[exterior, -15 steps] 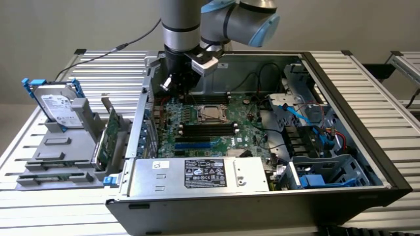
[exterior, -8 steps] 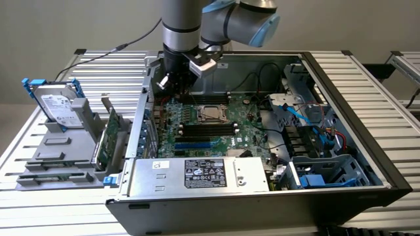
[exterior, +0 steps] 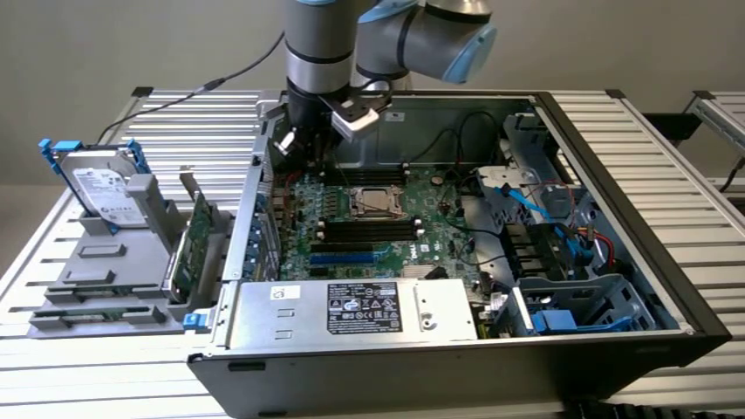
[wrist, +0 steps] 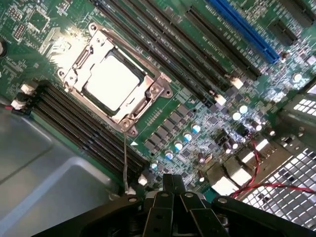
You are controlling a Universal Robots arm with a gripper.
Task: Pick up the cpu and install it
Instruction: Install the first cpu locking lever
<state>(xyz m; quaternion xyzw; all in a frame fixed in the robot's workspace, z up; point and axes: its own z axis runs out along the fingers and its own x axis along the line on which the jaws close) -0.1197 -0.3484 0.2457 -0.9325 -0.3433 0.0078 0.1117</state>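
Gripper hangs inside the open computer case, its fingers pressed right together, tips poised above the motherboard and not touching it. It sits off the socket, toward the exterior view's left and farther back. And there's the cpu, silver top up, lying flat in that socket with the metal frame around it, apart from the gripper. In the wrist view the cpu shines brightly, and a row of small capacitors lies between the socket and the fingertips. Black memory slots run along both sides of the socket. Well out from the socket, to the exterior view's left and outside the case, the hard drive stands upright in a grey holder.
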